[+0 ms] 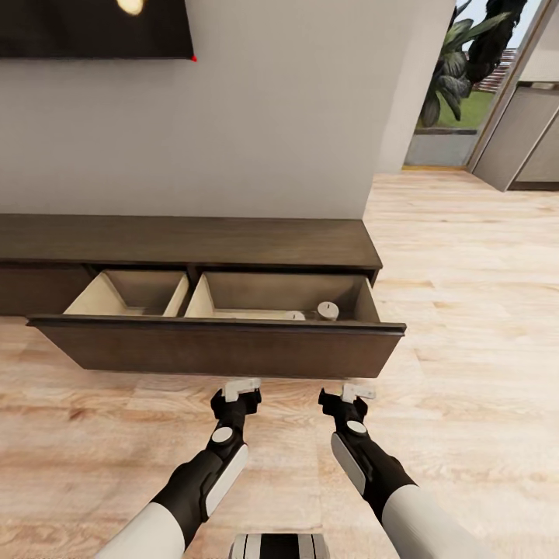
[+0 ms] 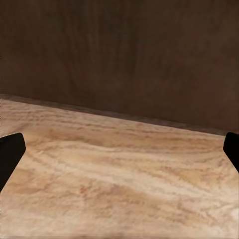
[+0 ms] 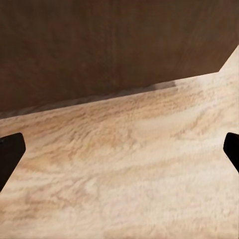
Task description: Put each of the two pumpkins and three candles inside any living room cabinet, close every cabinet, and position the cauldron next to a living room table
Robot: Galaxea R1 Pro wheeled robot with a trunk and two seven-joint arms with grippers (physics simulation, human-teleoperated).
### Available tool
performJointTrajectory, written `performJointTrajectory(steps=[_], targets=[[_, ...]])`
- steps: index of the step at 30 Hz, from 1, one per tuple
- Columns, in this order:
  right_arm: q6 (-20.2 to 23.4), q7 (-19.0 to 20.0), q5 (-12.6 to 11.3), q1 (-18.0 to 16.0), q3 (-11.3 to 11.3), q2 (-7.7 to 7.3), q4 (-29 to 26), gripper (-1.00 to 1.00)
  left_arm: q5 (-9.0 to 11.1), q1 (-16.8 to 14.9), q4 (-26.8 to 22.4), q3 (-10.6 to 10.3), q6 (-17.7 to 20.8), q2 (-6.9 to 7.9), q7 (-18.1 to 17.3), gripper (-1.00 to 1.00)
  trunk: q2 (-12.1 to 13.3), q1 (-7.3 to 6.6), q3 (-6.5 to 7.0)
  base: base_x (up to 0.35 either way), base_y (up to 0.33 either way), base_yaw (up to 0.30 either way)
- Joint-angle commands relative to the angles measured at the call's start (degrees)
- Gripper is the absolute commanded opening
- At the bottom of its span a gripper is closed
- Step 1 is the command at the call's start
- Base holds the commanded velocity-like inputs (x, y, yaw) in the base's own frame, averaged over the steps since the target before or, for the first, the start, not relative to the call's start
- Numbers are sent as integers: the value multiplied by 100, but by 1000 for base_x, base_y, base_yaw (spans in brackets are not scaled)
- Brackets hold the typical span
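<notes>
The long dark-brown cabinet stands against the grey wall, with one wide drawer pulled out toward me. The drawer's pale inside is split into two compartments. A grey-beige candle stands in the right compartment near the front, and the top of a second candle peeks over the drawer front beside it. My left gripper and right gripper hang just in front of the drawer front, both open and empty. The pumpkins, cauldron and table are out of view.
A dark TV screen hangs on the wall above the cabinet. Pale wood floor stretches off to the right toward a glass door with a plant behind it. A grey unit stands at the far right.
</notes>
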Motion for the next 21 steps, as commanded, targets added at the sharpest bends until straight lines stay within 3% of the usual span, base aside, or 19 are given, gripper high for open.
performJointTrajectory(steps=[1, 12, 21], targets=[[-12, -44, -51, -4, 40, -5, -3, 100, 60, -5, -2, -29, -22, 6, 42, 100, -2, -1, -4, 0, 0, 0], [-37, -40, -33, -4, 66, -12, -15, 100, 50, -5, -2, -37, -13, -12, 47, 100, -2, -1, -4, 59, 37, 0], [-39, -38, -39, -4, 59, -13, -15, 100, 52, -5, -2, -32, 10, -9, 53, 100, -2, -1, -4, 151, 31, 0]])
